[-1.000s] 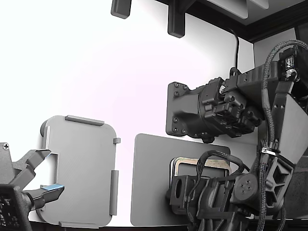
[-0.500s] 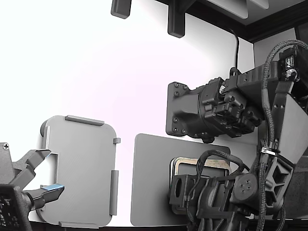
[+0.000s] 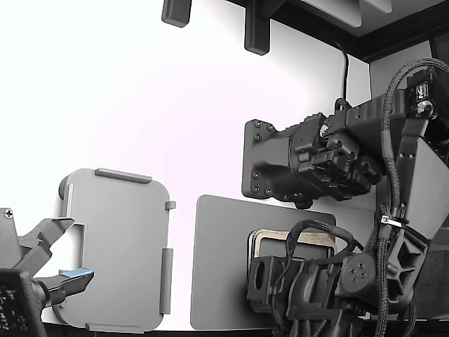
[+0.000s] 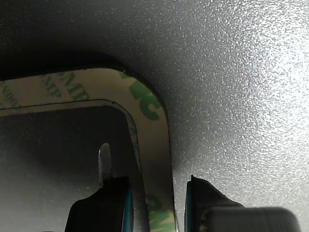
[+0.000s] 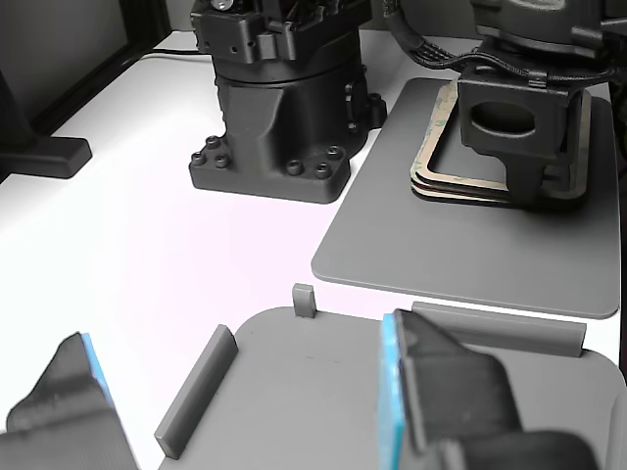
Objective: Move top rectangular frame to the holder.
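1. The step in hand looks like the grasp on the top frame [image 4: 149, 121], which lies on a stack of like frames [image 5: 460, 186] on the dark mat [image 5: 392, 225], well apart from the holder [image 3: 116, 249] at the exterior view's left.
2. In the wrist view the pincer [image 4: 157, 203] is spread, with one finger [image 4: 104, 208] inside the frame's open middle and the other finger [image 4: 212, 203] outside on the mat side. One side strip of the frame runs through the gap between them, just past a rounded corner.
3. Neither finger appears to press the strip yet; I cannot tell whether the tips touch the frames beneath.
4. To do it well, I judge the pincer should close slowly and squarely across the strip, so that the thin frame is caught by both edges and not bent.
5. The depth matters: the tips should sit low enough for the top frame only, or the next one may come up with it.
6. A straight lift, keeping the frame level, would help it peel cleanly off the stack before travel toward the holder's raised tabs [image 3: 123, 175].
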